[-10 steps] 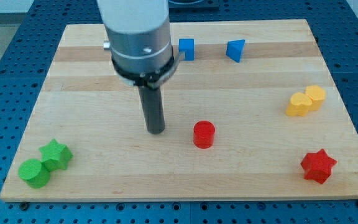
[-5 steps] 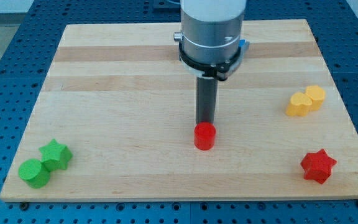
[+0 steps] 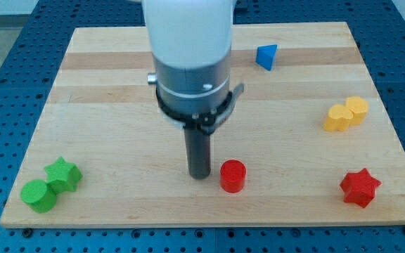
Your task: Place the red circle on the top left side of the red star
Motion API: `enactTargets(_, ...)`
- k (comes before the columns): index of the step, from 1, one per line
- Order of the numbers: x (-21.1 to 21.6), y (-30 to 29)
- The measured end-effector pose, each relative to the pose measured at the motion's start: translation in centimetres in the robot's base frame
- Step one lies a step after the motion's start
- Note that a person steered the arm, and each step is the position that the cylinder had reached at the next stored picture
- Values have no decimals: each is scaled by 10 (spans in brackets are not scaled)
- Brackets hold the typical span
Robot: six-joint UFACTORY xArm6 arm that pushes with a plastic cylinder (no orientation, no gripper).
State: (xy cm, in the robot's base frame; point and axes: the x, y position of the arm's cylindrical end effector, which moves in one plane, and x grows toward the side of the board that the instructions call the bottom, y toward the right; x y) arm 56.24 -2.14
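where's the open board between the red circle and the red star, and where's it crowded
Bare board runs from the red circle right to the red star, bordered above by the yellow blocks. Crowded on the circle's left, where my tip stands close beside it, and at the green pair bottom left.

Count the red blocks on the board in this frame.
2. The red circle sits near the bottom centre, just right of my tip; the red star is at bottom right. The arm could hide others.

Bright, even overhead light; sharp focus throughout (soft, short shadows under blocks), no glare.
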Motion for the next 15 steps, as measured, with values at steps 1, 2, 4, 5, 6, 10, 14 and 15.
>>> enactTargets(1,19,3)
enactTargets(2,16,17)
enactTargets(4,0,81)
enactTargets(5,0,89)
enactTargets(6,-4,64)
enactTargets(10,-33,67)
enactTargets(14,-33,134)
enactTargets(15,-33,148)
